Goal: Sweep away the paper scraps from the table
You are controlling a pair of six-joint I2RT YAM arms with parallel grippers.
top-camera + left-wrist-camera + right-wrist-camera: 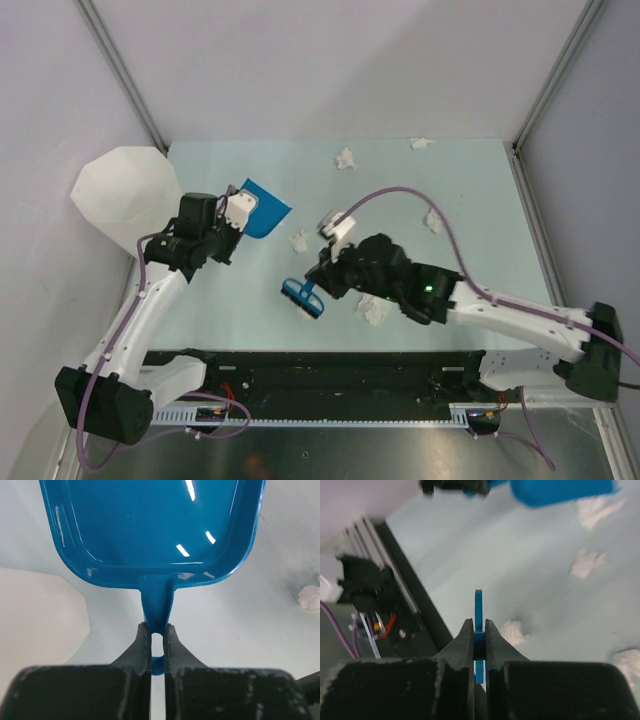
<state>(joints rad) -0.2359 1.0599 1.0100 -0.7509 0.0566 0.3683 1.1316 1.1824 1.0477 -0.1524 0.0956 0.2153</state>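
Paper scraps (345,158) (one obscured); left pincer (157,630) tight on dustpan (150,525), right pincer (479,627) on brush (302,297).

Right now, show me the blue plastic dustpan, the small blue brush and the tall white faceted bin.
Blue plastic dustpan (150,525): left wrist view, pan floor.
Small blue brush (302,298): top external view, its head.
Tall white faceted bin (120,190): top external view, its wall.

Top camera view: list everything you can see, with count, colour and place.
scraps: five showing, white, scattered from centre to far right
dustpan: one, blue, left of centre
brush: one, blue, near centre
bin: one, white, far left by the wall
table: one, mint green, under it all
left arm: one, white and black, jaws shut on dustpan handle
right arm: one, white and black, jaws shut on brush
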